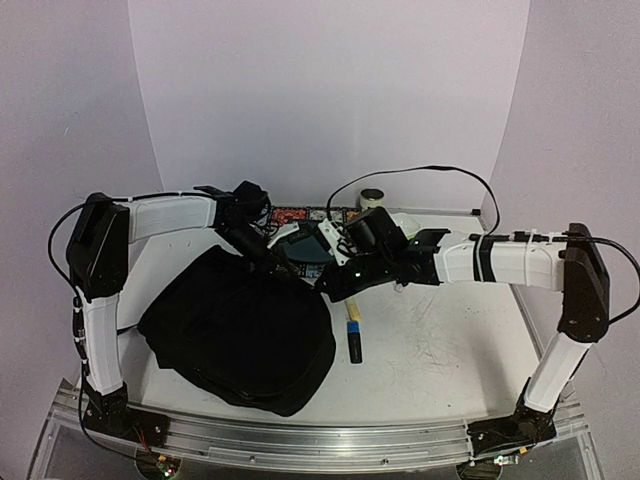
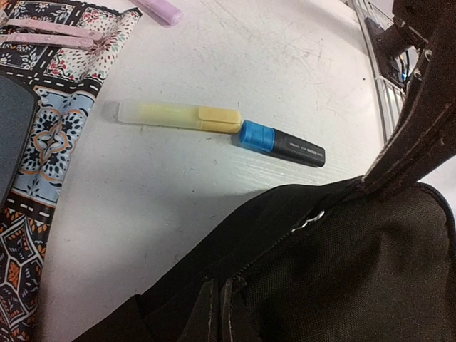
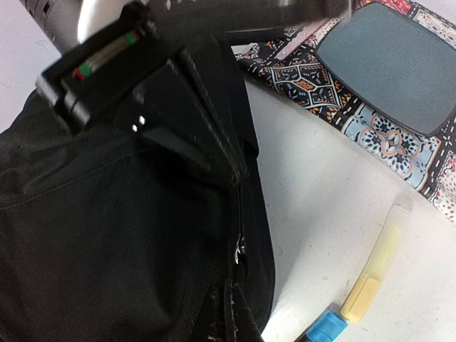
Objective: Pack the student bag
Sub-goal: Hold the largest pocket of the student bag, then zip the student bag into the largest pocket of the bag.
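The student bag (image 1: 240, 330), a big soft black backpack, lies left of centre on the white table. Both grippers meet at its upper right edge. My left gripper (image 1: 275, 262) is shut, pinching the fabric beside the zipper line (image 2: 285, 239); its fingertips (image 2: 206, 317) are pressed together. My right gripper (image 1: 325, 283) is also shut on the bag's edge, just below the metal zipper pull (image 3: 239, 253). In the right wrist view the student bag (image 3: 107, 235) fills the left half. The inside of the bag is hidden.
A yellow highlighter (image 2: 178, 116) and a black marker with a blue cap (image 2: 281, 142) lie end to end right of the bag. A patterned cloth pouch (image 3: 313, 85) with a dark grey case (image 3: 392, 64) on it sits behind. A small roll (image 1: 372, 198) stands at the back.
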